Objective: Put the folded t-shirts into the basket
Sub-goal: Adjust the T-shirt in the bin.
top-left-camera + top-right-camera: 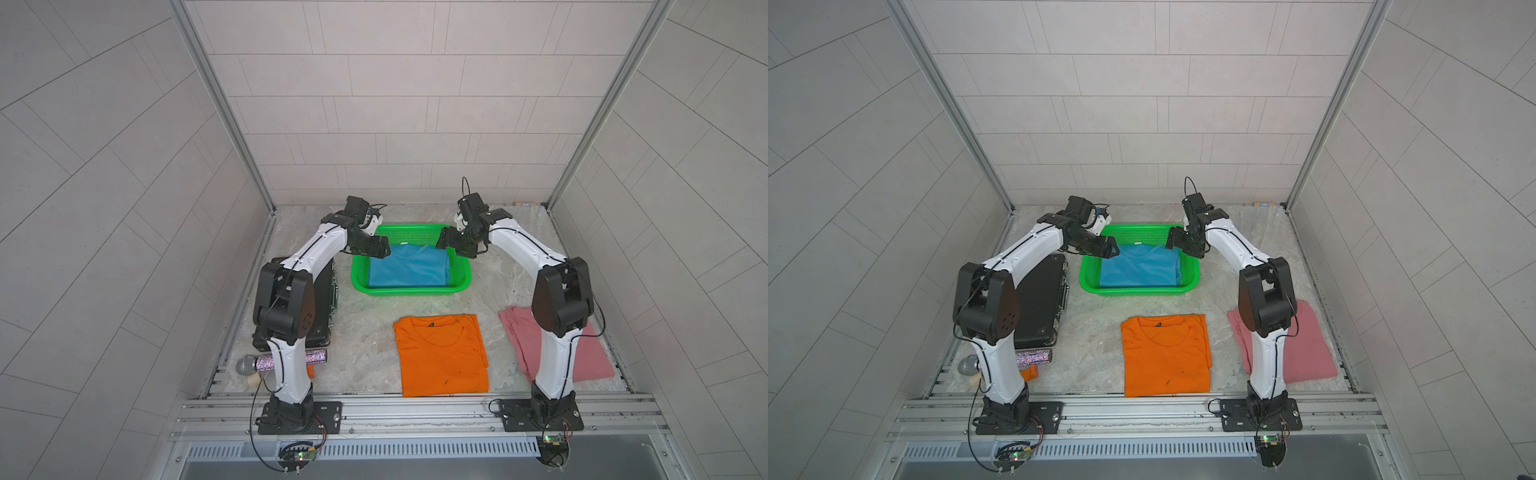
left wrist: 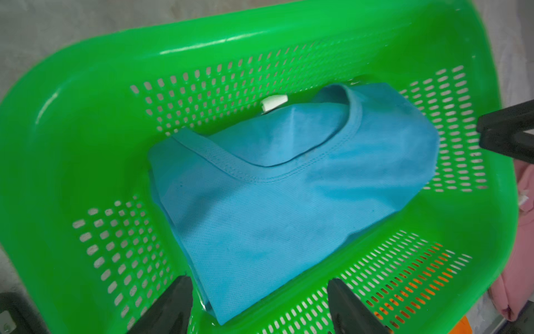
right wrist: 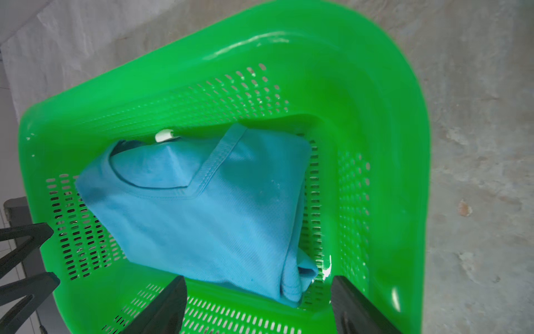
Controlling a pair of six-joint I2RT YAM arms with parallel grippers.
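Grey counter [image 1: 365,332] is carrying the green basket [image 1: 409,292] with the sky-blue t-shirt [image 1: 409,270] lying inside, left gripper [image 1: 383,248] and right gripper [image 1: 444,242] hanging open and empty above it, while the orange t-shirt [image 1: 440,357] and pink t-shirt [image 1: 594,357], waiting outside, are probably risking unfolding if pinched by one layer.

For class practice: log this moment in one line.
blue tee in basket | orange tee, pink tee on table | left gripper open | right gripper open

basket [image 2: 86,121] glossy green plastic, perforated walls; blue tee [image 2: 274,208] matt fine-knit cloth; table [image 3: 476,144] mottled, stone-like, matt.
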